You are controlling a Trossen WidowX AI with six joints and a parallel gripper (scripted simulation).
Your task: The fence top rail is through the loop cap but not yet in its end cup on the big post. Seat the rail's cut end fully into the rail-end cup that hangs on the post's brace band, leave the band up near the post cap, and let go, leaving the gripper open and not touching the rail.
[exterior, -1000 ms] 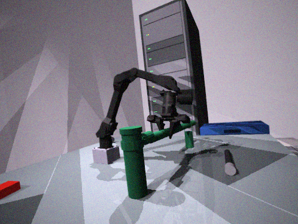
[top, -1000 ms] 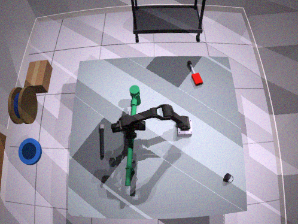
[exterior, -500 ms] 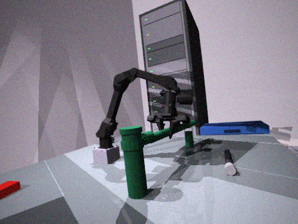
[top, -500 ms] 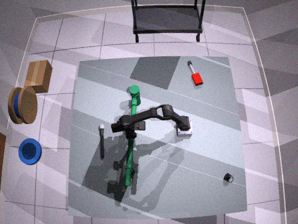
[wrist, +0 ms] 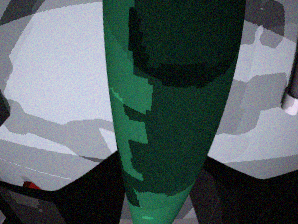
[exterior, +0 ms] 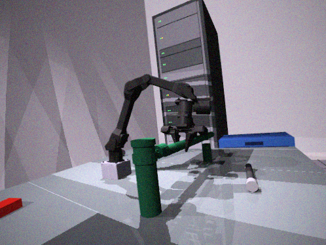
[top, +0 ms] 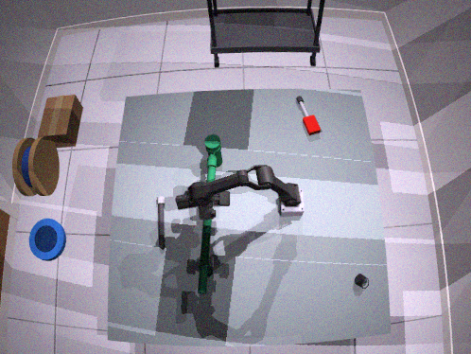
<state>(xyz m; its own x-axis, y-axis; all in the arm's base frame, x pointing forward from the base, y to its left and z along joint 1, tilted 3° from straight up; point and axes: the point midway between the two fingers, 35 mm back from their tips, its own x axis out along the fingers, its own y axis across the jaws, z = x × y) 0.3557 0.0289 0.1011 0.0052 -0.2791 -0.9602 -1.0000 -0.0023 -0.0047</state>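
The green rail (top: 205, 256) (exterior: 196, 140) (wrist: 175, 125) runs above the table from the big green post (top: 213, 140) (exterior: 148, 190) past the short post (exterior: 207, 152). My gripper (top: 206, 210) (exterior: 181, 144) (wrist: 154, 152) is shut on the rail, reaching down on both sides of it. The brace band (exterior: 144, 158) sits high, just below the post cap. The rail-end cup (top: 212, 161) (exterior: 160, 150) hangs at the band's side, facing the rail. The rail's near end is in line with the cup and appears to meet it; how deep it sits cannot be seen. The loop cap is not clearly visible.
A dark rod with a white end (top: 161, 222) (exterior: 250, 177) lies beside the rail. A red-headed tool (top: 311, 125) (exterior: 10, 207) and a small black cup (top: 361, 280) lie farther away. My arm's white base (top: 291, 208) (exterior: 116, 169) stands on the opposite side from the rod.
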